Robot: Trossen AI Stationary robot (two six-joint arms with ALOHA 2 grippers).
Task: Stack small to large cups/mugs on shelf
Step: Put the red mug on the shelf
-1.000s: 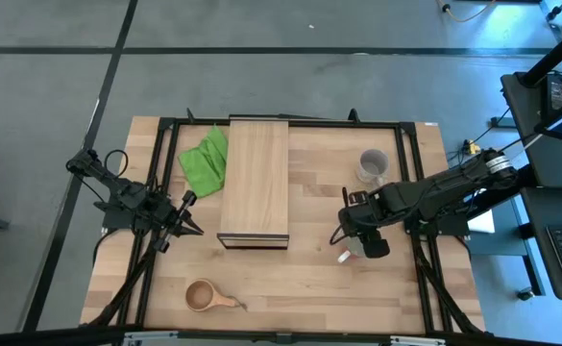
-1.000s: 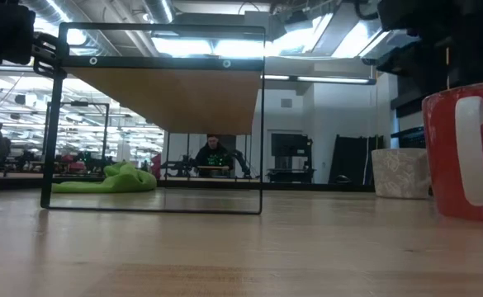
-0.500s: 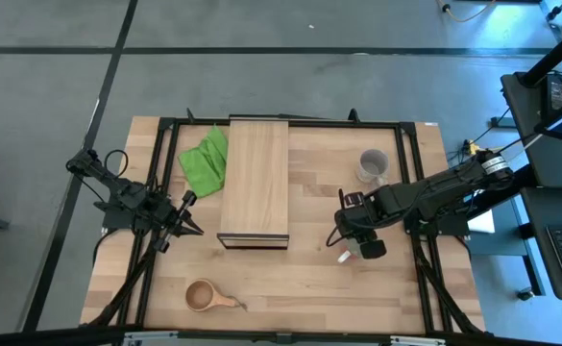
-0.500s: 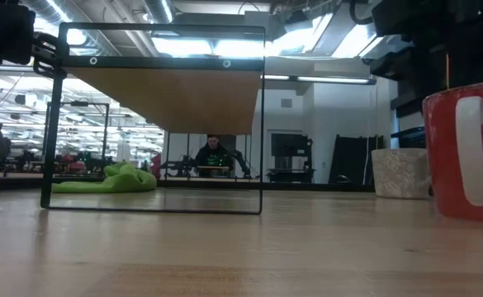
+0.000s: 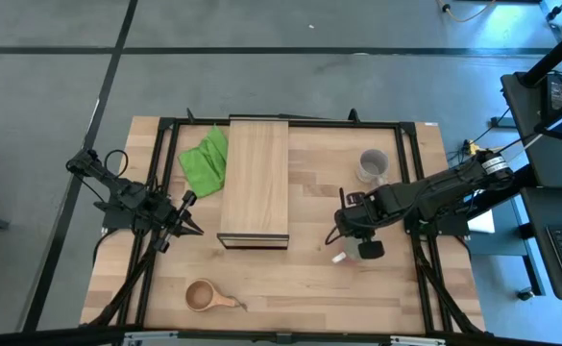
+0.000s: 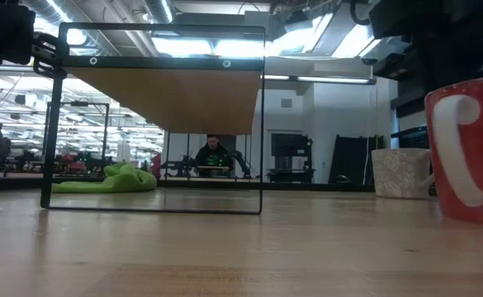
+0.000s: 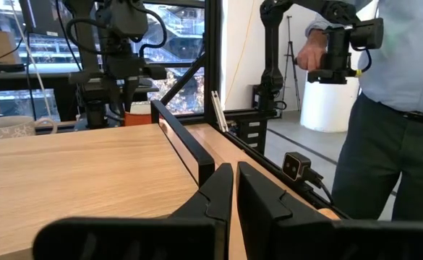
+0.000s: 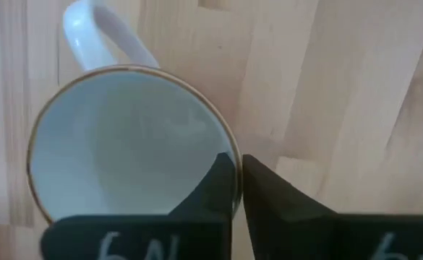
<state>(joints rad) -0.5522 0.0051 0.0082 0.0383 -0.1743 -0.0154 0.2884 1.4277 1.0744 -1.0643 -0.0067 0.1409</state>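
Note:
The red mug, white inside, stands upright on the table at the right, its white handle toward the near left. My right gripper is over it, shut on its rim. The grey mug stands farther back on the right. The small wooden cup lies near the front edge. The shelf, a raised light-wood plank, runs near to far at the table's middle. My left gripper waits shut at the left of the shelf, fingers together. My right gripper pinches the red mug's rim on the side away from the handle, one finger inside the mug and one outside. The fingers come from above, pointing down. The mug stands upright with its base on the table.
A crumpled green cloth lies left of the shelf at the back. A black frame runs round the table. Beyond the table a person stands holding a device. Bare wood lies between the shelf and the red mug.
My right gripper has shut on the red mug's rim while staying over the mug. The mug has turned a little on the table, its handle swinging round, and it has stayed upright.

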